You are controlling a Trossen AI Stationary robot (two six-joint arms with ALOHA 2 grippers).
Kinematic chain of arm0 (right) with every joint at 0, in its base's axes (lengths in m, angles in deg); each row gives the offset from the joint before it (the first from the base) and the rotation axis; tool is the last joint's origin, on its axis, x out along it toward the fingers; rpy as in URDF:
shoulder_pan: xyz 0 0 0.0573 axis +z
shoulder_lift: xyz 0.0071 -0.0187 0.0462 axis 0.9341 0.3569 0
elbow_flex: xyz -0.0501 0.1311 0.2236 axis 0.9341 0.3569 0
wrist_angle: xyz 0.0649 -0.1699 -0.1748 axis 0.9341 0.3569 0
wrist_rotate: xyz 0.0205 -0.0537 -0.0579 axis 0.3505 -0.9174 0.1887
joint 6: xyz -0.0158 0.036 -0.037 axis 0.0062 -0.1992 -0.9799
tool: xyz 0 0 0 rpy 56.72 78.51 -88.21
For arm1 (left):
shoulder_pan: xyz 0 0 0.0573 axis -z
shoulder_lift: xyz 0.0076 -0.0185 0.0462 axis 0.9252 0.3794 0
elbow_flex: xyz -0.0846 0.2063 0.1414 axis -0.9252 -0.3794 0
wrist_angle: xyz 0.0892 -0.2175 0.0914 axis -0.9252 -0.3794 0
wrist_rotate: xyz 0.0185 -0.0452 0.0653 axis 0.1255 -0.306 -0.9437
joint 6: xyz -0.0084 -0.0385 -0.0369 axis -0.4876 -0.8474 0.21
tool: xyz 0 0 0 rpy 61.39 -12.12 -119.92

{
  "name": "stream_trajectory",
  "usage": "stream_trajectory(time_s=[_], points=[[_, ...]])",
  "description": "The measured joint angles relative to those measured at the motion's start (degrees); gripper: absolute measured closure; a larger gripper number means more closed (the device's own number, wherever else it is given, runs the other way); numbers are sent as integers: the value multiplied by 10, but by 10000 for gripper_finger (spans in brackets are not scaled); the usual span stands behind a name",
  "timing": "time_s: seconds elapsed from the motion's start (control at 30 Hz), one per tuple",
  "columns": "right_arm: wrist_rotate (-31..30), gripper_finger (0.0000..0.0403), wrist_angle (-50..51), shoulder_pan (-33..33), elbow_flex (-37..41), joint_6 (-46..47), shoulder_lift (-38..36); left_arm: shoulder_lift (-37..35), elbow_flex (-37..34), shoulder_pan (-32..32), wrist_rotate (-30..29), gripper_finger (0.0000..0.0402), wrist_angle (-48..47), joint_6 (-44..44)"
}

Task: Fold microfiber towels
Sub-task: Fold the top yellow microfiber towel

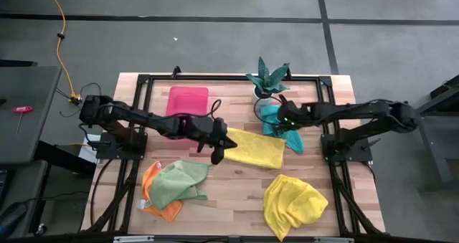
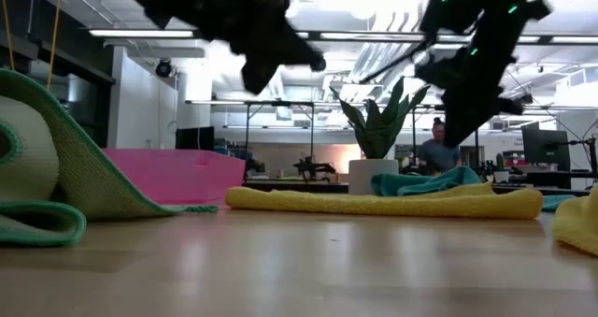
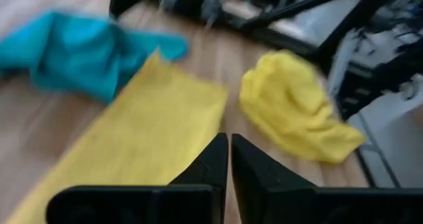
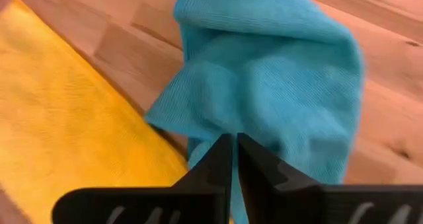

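A flat yellow towel [image 1: 254,148] lies folded in the middle of the wooden surface [image 1: 237,200]. The left gripper [image 1: 219,155] hangs high above its near left end. Its fingers [image 3: 210,163] are pressed together and hold nothing. The right gripper [image 1: 281,126] hangs over the teal towel [image 1: 280,125], which is bunched up beside the far end of the flat yellow towel. Its fingers [image 4: 221,159] are pressed together too, with nothing in them. A crumpled yellow towel [image 1: 292,202] sits near the front right. A light green towel [image 1: 179,182] lies on top of an orange towel [image 1: 154,196] at the front left. A pink tray [image 1: 188,99] and a potted plant [image 1: 267,78] stand at the back.
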Motion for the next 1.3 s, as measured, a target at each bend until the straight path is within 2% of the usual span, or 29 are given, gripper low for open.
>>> stream_trajectory(time_s=[0.1,0.33,0.43,0.73,1.1,1.3], points=[[43,399,-52,-27,0,-55,37,22,-11,13,-19,399,0,-13],[85,402,-122,-35,0,-87,109,78,-11,31,-23,401,12,-35],[65,403,-116,-34,0,-87,124,98,-11,35,-24,401,15,-49],[-13,403,27,-66,0,-129,130,123,-11,38,-22,401,12,-59],[-160,403,86,-201,0,-198,129,123,-11,42,-20,401,11,-65],[-151,403,81,-257,0,-197,86,123,-10,46,-20,401,11,-65]])
